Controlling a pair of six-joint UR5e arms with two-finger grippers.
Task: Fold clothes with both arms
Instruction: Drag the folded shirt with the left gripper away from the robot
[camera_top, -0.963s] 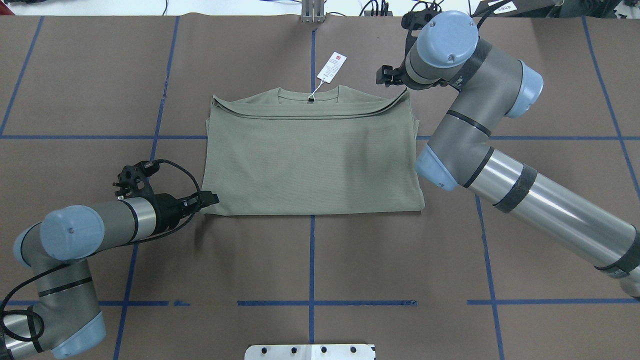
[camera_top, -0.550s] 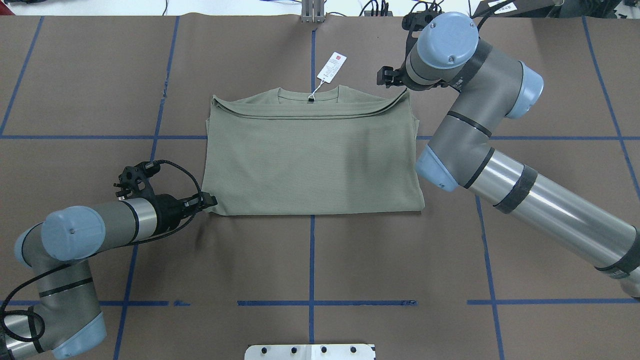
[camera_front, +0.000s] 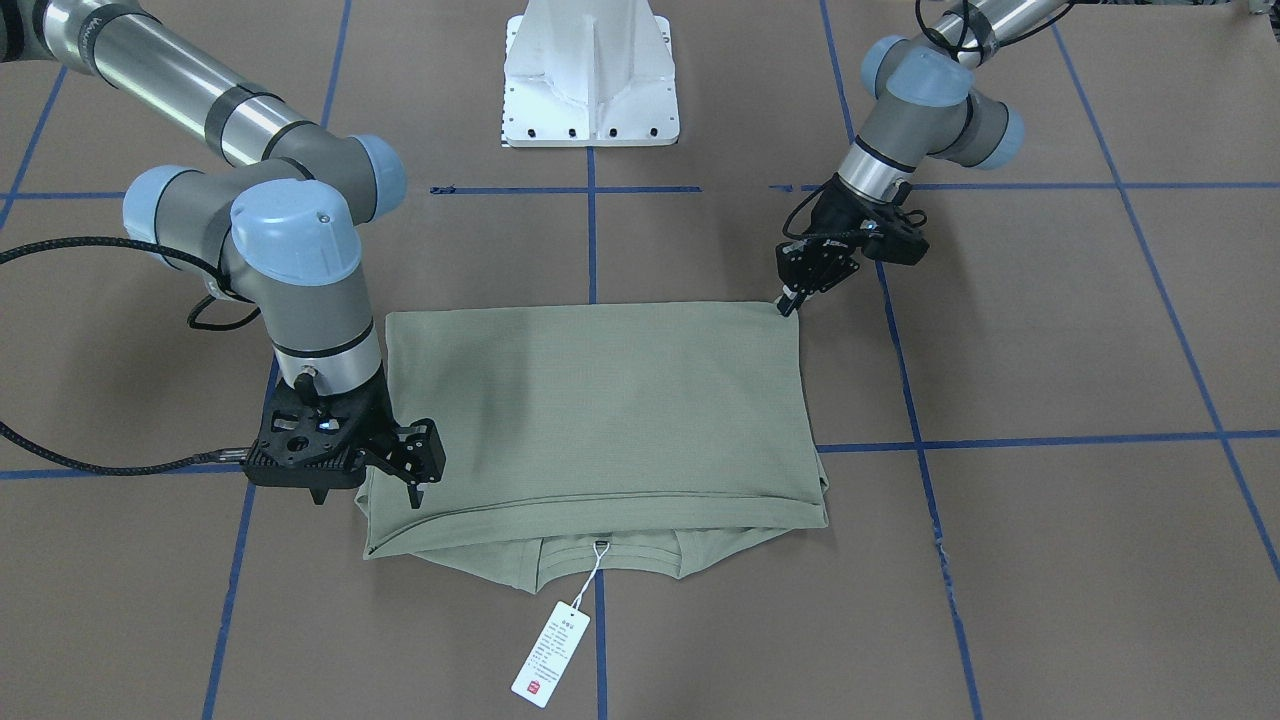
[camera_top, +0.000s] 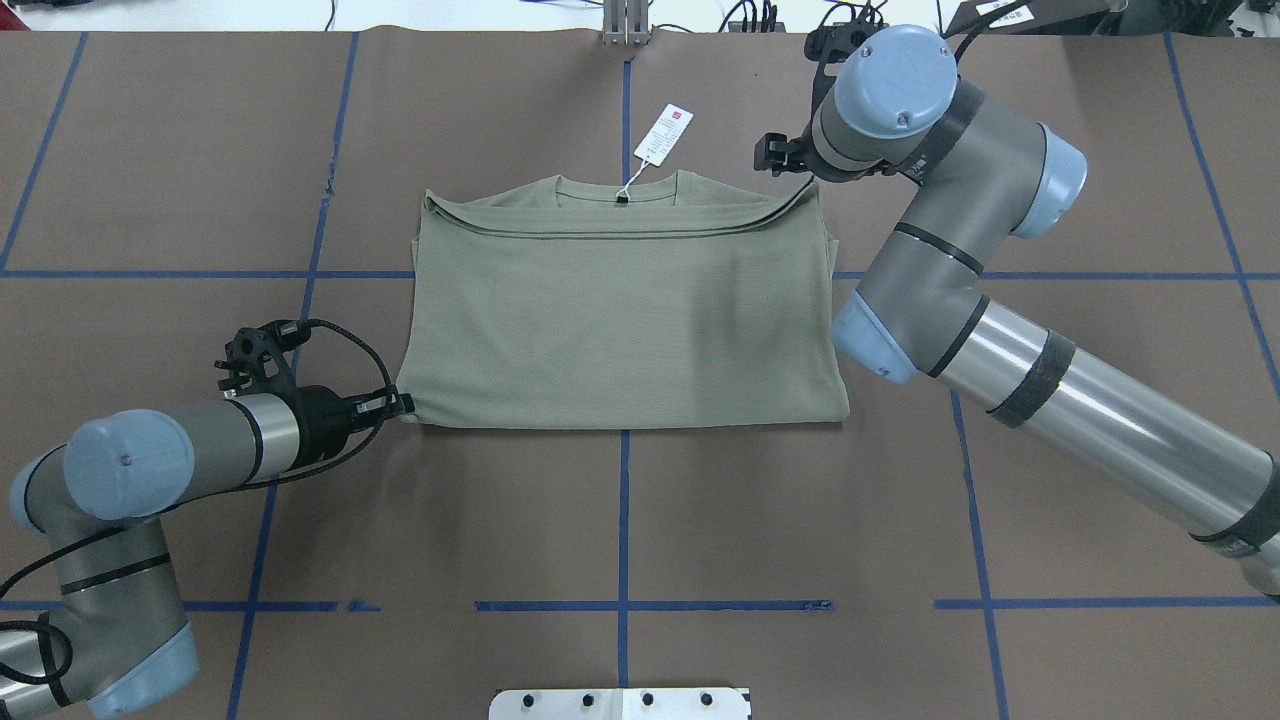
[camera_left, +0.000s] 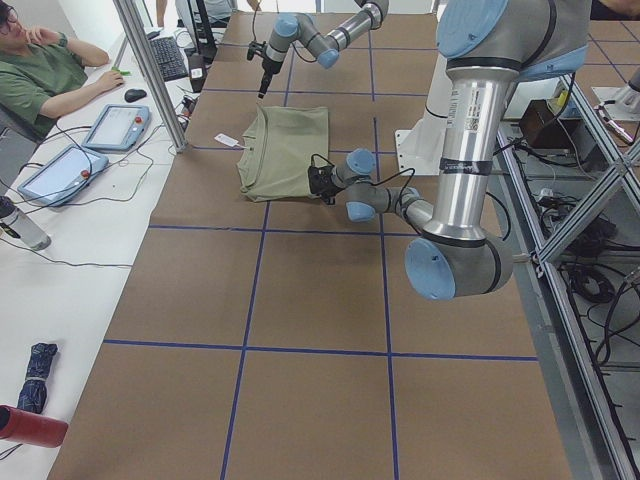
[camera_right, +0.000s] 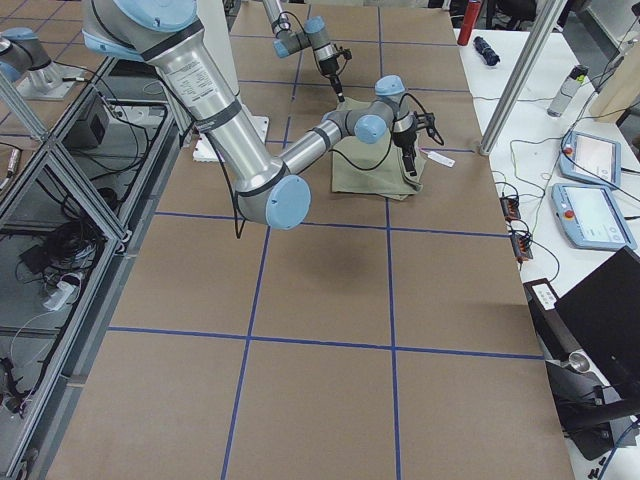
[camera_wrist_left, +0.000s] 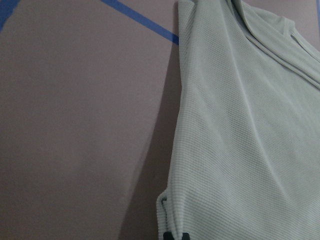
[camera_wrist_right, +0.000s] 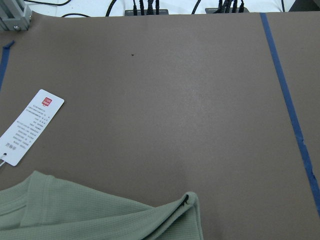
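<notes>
Evidently soft, light and limp, the shirt (camera_top: 620, 320) lies folded at the overhead view's centre on the counter (camera_top: 700, 520), best held by corners: the left claw (camera_top: 402, 405) is clamped on its lower-left one, the right claw (camera_front: 418, 485) is at the upper-right, open and empty.

white hang tag (camera_wrist_right: 31, 126), red square mark (camera_wrist_right: 46, 101), fine print (camera_wrist_right: 26, 134) probably too small to read

Shirt lying mid-table between two grippers

In the overhead view the shirt (camera_top: 620, 310) is lying at the centre of the table (camera_top: 620, 520), its tag (camera_top: 664, 133) trailing toward the top. The left gripper (camera_top: 405, 404) is sitting at its lower-left corner and the right gripper (camera_top: 772, 155) at its upper-right.
</notes>
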